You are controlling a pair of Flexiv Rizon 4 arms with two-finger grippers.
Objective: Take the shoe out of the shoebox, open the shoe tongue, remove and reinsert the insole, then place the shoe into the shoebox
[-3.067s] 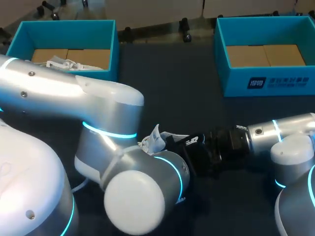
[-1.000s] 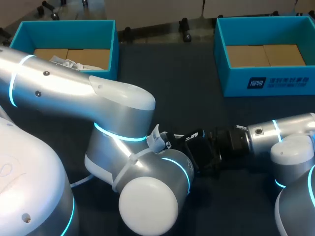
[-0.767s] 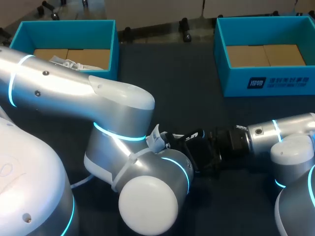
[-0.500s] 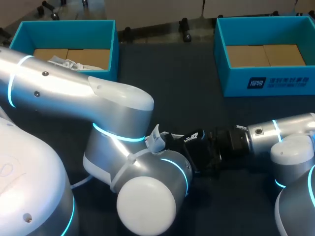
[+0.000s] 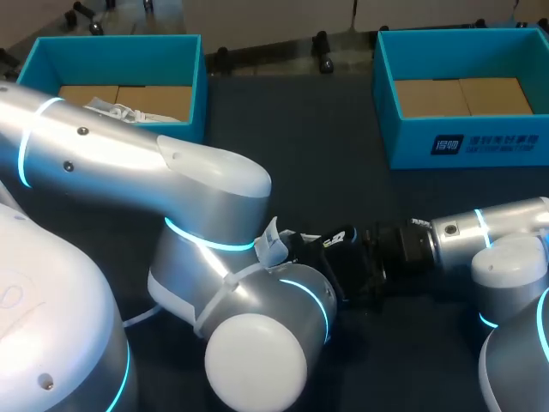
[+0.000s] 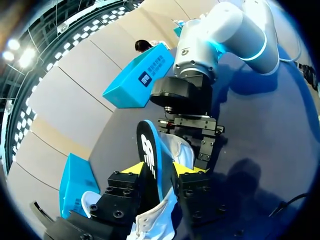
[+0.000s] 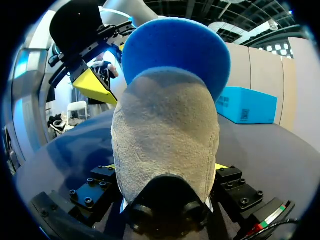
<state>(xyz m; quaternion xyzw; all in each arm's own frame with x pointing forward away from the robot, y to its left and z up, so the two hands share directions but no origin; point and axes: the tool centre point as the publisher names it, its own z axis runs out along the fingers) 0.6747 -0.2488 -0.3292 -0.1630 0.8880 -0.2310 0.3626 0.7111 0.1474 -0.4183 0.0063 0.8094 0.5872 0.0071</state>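
Observation:
A white and grey shoe (image 7: 165, 135) lies heel-first between the fingers of my right gripper (image 7: 165, 167), which is shut on its sides. A blue insole (image 6: 149, 150) stands on edge out of the shoe (image 6: 177, 150), between the yellow tips of my left gripper (image 6: 160, 170), whose fingers stand a little apart, open. From the right wrist the insole (image 7: 175, 50) rises behind the heel. In the head view my left arm (image 5: 214, 257) covers most of the shoe (image 5: 270, 240); my right gripper (image 5: 339, 245) comes in from the right.
A teal shoebox (image 5: 111, 47) at the back left holds something white (image 5: 111, 110). A second teal shoebox (image 5: 463, 137) stands at the back right. Dark table lies between them.
Since three seconds ago my left arm has shifted to the right over the shoe. Over the last second both arms have barely moved.

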